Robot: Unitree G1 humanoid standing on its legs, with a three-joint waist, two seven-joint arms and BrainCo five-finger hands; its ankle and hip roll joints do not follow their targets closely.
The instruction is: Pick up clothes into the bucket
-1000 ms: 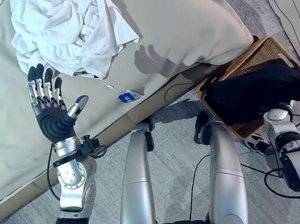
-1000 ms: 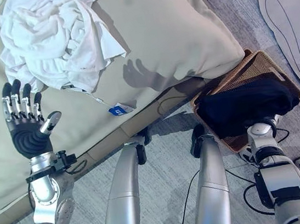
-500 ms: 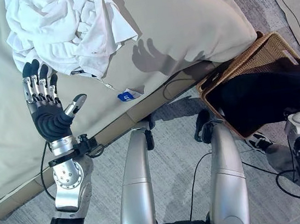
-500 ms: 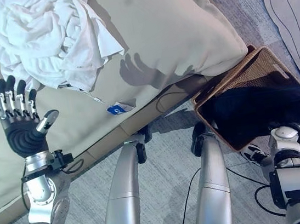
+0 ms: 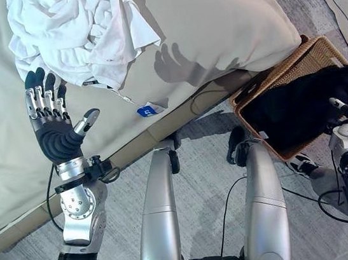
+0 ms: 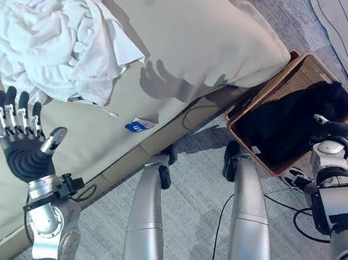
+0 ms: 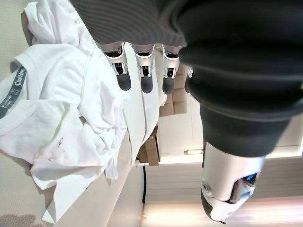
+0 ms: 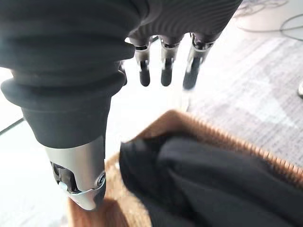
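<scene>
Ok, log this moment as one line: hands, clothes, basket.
left hand: open, beside white clothes on cushion | right hand: open, over basket | black garment: in basket

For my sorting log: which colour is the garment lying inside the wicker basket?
Black: the garment in the wicker basket shows best in the left eye view.

White clothes pile [image 5: 78, 33] cut off at the eye views' top edge, far extent unknown. Black garment [image 6: 292, 124] covers the wicker basket [image 6: 310, 67] floor, contents underneath hidden. Right hand [image 6: 337, 126] plainly visible above the garment. Small blue tag [image 5: 148, 111] on the cushion [image 5: 211, 22]: print too small to tell.
</scene>
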